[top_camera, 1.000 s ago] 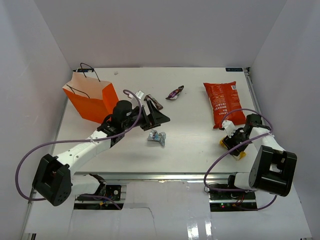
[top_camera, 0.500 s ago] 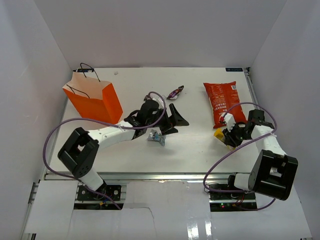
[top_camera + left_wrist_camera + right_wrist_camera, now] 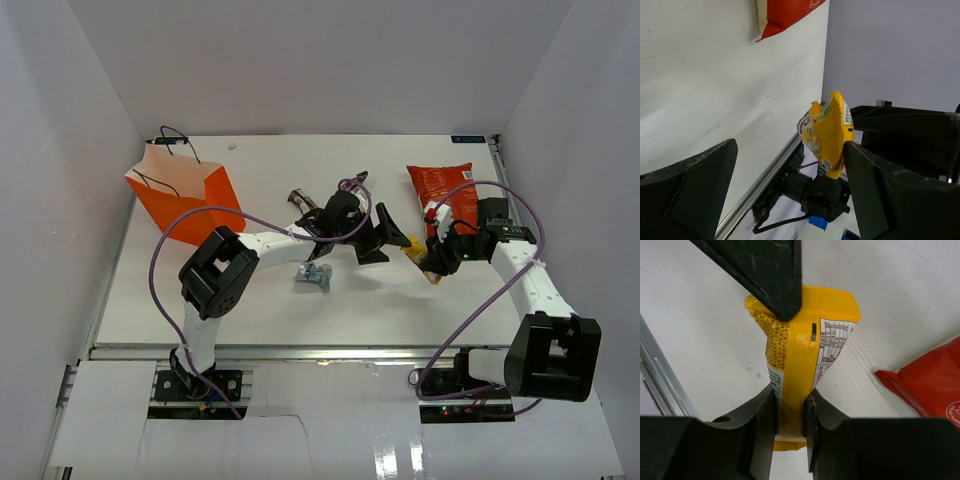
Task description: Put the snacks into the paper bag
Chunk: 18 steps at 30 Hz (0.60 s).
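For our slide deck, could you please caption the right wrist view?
Right gripper shut on the yellow wrapper, with a corner of the red crisp packet on the table beside it.

High rear view over whole tabletop point(image 3: 380, 305); two close, opposed wrist views, yellow wrapper point(image 3: 827, 135) common to all.

The left gripper point(image 3: 789, 145) has its two dark fingers point(image 3: 695, 185) spread wide, touching nothing. Beyond the gap between them, the right gripper point(image 3: 826, 176) pinches one end of a yellow wrapper point(image 3: 827, 132). Farther off, a corner of the red crisp packet point(image 3: 787, 12) lies on the white table point(image 3: 715, 75).
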### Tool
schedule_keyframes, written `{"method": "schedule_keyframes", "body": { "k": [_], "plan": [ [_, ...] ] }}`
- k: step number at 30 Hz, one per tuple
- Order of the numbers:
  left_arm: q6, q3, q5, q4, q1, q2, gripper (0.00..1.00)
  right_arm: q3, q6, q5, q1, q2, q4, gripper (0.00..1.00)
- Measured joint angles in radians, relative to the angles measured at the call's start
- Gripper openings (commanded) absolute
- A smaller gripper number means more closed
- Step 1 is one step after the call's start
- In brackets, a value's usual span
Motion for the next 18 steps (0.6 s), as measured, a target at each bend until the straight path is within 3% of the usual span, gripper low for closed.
{"method": "schedule_keyframes", "body": {
  "k": [9, 18],
  "plan": [
    [-0.011, 0.028, 0.007, 0.003, -0.005, 0.008, 0.93, -0.013, 0.149, -0.01, 0.113, -0.01, 0.1, 0.3],
    [-0.022, 0.029, 0.014, 0.011, -0.012, 0.008, 0.65, -0.03, 0.272, 0.007, 0.156, -0.011, 0.178, 0.31]
  ]
}}
